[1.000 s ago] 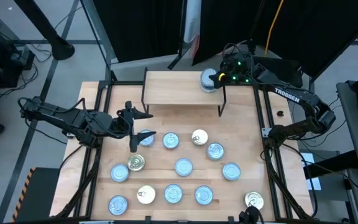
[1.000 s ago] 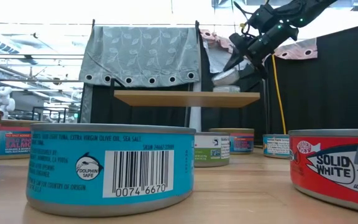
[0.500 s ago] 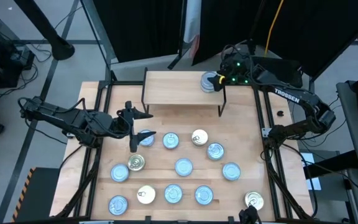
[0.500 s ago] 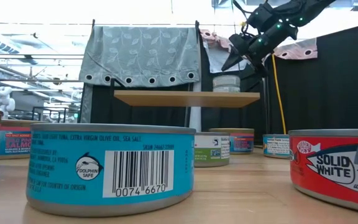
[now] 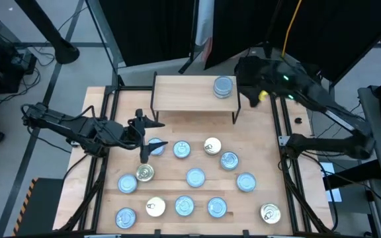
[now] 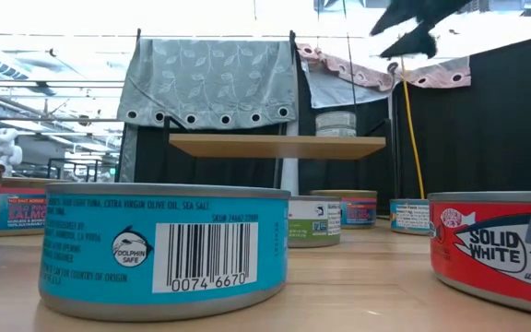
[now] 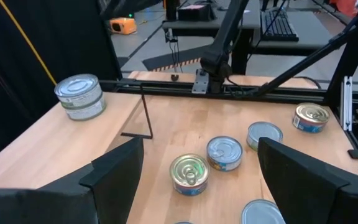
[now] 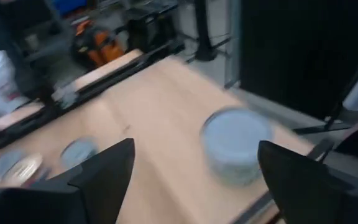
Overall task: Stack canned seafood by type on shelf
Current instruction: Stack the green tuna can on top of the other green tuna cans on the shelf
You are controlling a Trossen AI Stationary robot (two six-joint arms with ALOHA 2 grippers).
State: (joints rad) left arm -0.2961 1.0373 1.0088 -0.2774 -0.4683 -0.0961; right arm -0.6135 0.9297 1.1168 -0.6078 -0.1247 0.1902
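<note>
Right hand (image 5: pixel 249 73) is released, fingers spread and empty, held in the air just right of the shelf's far right corner and apart from the tins there; in the right wrist view its two dark fingers (image 8: pixel 101 177) frame that stack with clear space on the left side only. The stack (image 5: pixel 223 86) is two tins, one on the other, grey-blue lid up, standing on the shelf (image 5: pixel 184 94) at its far right end; the low view shows it upright on the light wooden top (image 6: pixel 275 145). Left hand (image 5: pixel 144 135) is also released and empty, fingers apart, high over the left-centre of the worktop (image 5: pixel 256 139), above a blue-lidded tin (image 5: pixel 156 147); not touching it. Remaining canned seafood lies loose on the worktop nearer than the shelf, roughly in three rows: blue-lidded tins such as (image 5: pixel 181 149), (image 5: pixel 229 160), (image 5: pixel 195 177), (image 5: pixel 246 182), and cream/gold-lidded ones at (image 5: pixel 211 145), (image 5: pixel 145 173), (image 5: pixel 155 207) and near right (image 5: pixel 270 212). Low view foreground: a blue-sided tin with barcode (image 6: pixel 164 249) and a red-sided tin (image 6: pixel 496 247), both flat on the worktop.
</note>
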